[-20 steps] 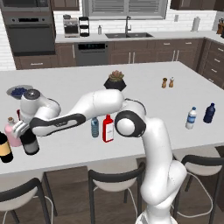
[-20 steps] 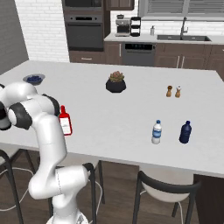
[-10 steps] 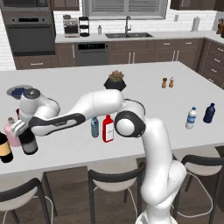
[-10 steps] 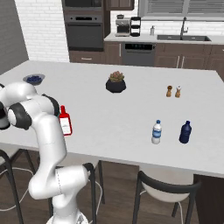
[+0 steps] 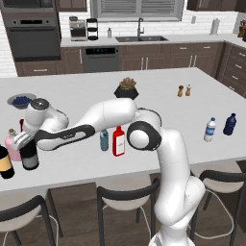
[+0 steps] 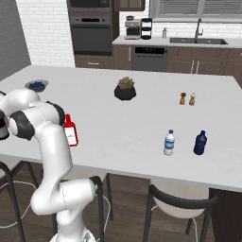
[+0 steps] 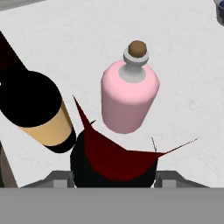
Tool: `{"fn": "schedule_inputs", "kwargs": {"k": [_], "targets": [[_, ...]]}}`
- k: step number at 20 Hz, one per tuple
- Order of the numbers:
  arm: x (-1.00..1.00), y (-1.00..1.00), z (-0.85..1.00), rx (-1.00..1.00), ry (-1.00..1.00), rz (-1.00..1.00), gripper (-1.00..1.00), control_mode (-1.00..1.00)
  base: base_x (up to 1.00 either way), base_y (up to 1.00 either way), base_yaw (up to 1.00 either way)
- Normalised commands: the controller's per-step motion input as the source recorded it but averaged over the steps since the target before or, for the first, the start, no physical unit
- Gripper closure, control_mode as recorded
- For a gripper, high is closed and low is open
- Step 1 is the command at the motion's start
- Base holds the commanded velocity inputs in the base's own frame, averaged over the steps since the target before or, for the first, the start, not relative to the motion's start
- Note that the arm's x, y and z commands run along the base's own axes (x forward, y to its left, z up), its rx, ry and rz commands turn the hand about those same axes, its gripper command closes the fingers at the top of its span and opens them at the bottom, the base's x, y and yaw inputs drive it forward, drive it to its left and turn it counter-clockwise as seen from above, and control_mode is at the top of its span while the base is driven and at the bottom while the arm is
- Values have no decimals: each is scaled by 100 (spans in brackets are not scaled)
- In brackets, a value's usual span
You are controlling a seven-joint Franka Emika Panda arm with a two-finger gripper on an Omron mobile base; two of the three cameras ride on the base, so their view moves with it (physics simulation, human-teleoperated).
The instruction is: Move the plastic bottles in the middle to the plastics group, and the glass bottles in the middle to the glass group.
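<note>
My gripper [image 5: 23,139] is at the far left of the island, shut on the tall dark wine bottle [image 5: 30,157], which stands upright with its base at the counter. In the hand view its red foil top [image 7: 113,157] sits between my fingers. Just beside it are the pink corked flask [image 5: 12,146] [image 7: 129,98] and the dark bottle with a yellowish label [image 5: 5,163] [image 7: 39,113]. The light-blue water bottle [image 5: 104,140] and the flat red bottle [image 5: 118,141] [image 6: 70,132] stand mid-counter. The whitish water bottle [image 5: 209,129] [image 6: 168,142] and the navy bottle [image 5: 230,124] [image 6: 200,142] stand at the right.
A potted plant [image 5: 127,89] sits at the middle of the island, salt and pepper shakers [image 5: 184,90] to its right, a bowl of blueberries [image 5: 20,101] at the back left. Stools [image 5: 127,199] line the near edge.
</note>
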Motion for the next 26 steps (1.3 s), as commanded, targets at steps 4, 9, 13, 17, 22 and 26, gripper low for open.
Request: {"fn": "schedule_inputs", "kwargs": {"k": [4, 9, 13, 17, 22, 26], "targets": [[0, 0, -2, 0, 0, 0, 100, -100, 0, 0, 0], [0, 0, 0, 0, 0, 0, -100, -100, 0, 0, 0], [0, 0, 0, 0, 0, 0, -100, -100, 0, 0, 0], [0, 0, 0, -1, 0, 0, -100, -100, 0, 0, 0], [0, 0, 1, -2, 0, 0, -100, -100, 0, 0, 0], [-8, -17, 9, 0, 0, 0, -100, -100, 0, 0, 0]]}}
